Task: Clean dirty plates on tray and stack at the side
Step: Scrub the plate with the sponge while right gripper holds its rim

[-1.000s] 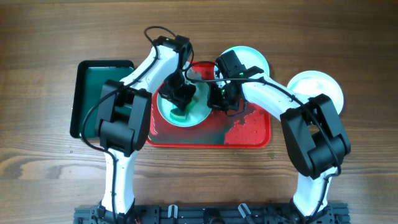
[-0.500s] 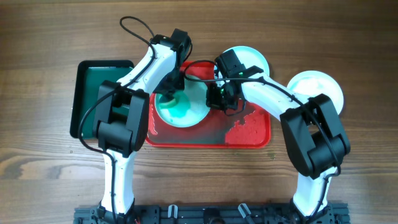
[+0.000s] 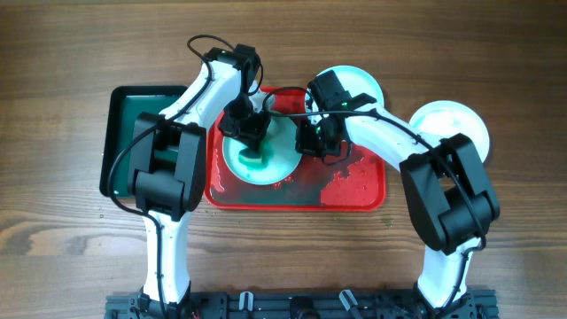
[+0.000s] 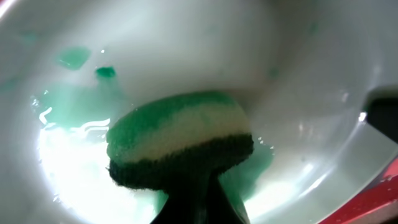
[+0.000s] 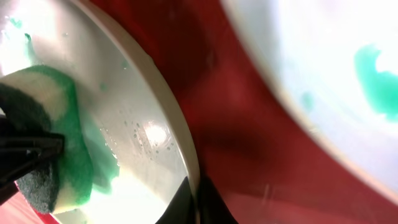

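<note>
A pale turquoise plate (image 3: 279, 158) lies on the left half of the red tray (image 3: 354, 190), wet with teal-green smears. My left gripper (image 3: 250, 140) is shut on a green, yellow and dark sponge (image 3: 254, 161) and presses it onto this plate; the left wrist view shows the sponge (image 4: 180, 142) on the smeared plate (image 4: 298, 81). My right gripper (image 3: 310, 142) is shut on the plate's right rim (image 5: 186, 155). A second turquoise plate (image 3: 356, 84) lies at the tray's back edge, with a green smear (image 5: 379, 74). The white plate (image 3: 454, 124) lies on the table to the right.
A smaller dark green tray (image 3: 133, 133) lies left of the red tray, under the left arm. The red tray's right half is wet with pale and green residue. Both arms meet over the red tray's back left part.
My left gripper swept the sponge to the left and back across the plate, then returned toward its middle. The right gripper kept still on the rim.
</note>
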{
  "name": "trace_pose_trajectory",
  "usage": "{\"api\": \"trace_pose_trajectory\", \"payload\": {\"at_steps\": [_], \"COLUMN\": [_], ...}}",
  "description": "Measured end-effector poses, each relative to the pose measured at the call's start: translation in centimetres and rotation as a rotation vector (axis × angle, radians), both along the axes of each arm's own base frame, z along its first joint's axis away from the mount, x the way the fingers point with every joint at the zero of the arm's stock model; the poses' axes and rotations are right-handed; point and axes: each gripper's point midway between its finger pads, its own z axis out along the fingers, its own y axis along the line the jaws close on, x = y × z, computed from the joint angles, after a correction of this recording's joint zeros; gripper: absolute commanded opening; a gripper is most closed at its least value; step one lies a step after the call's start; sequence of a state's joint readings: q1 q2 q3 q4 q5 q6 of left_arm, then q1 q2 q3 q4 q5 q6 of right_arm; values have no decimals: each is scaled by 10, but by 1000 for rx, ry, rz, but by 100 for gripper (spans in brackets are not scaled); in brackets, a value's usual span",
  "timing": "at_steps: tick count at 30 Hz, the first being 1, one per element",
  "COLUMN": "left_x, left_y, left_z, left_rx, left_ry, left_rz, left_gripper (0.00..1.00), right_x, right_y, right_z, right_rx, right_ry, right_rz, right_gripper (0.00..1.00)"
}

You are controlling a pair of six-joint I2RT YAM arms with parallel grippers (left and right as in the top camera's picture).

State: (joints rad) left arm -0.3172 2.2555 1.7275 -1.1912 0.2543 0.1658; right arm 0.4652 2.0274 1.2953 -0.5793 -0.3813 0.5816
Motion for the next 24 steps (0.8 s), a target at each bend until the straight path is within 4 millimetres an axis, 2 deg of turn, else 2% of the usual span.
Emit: {"api": "trace_pose_trajectory", "payload": {"at_steps": [4, 6, 9, 12, 16, 19, 22, 24], "left_x": [31, 53, 69, 77, 69, 50, 32, 14], "left_y": [-16, -23, -18, -3, 23, 36, 38, 29], "left_z": [-1, -1, -1, -1, 0, 0, -1, 0], "left_rx": [-76, -91, -18, 135, 299, 372, 356, 254], "left_ry": [-121, -200, -261, -318, -323, -261, -166, -57], "left_rz": [25, 79, 186, 324, 420, 427, 385, 294], "left_gripper": [4, 4, 4, 4, 4, 4, 4, 4], "right_x": [5, 6, 8, 10, 7, 4, 1, 0], "right_y": [-6, -6, -5, -3, 5, 8, 8, 6], "right_z": [-1, -1, 0, 1, 3, 3, 3, 2], "right_rx": [-10, -10, -6, 0, 15, 22, 20, 17], "right_ry": [-6, -4, -11, -22, -26, -18, -5, 0], "right_rz": [-24, -32, -35, -32, -14, -5, -2, -1], "right_gripper": [4, 4, 4, 4, 4, 4, 4, 4]}}
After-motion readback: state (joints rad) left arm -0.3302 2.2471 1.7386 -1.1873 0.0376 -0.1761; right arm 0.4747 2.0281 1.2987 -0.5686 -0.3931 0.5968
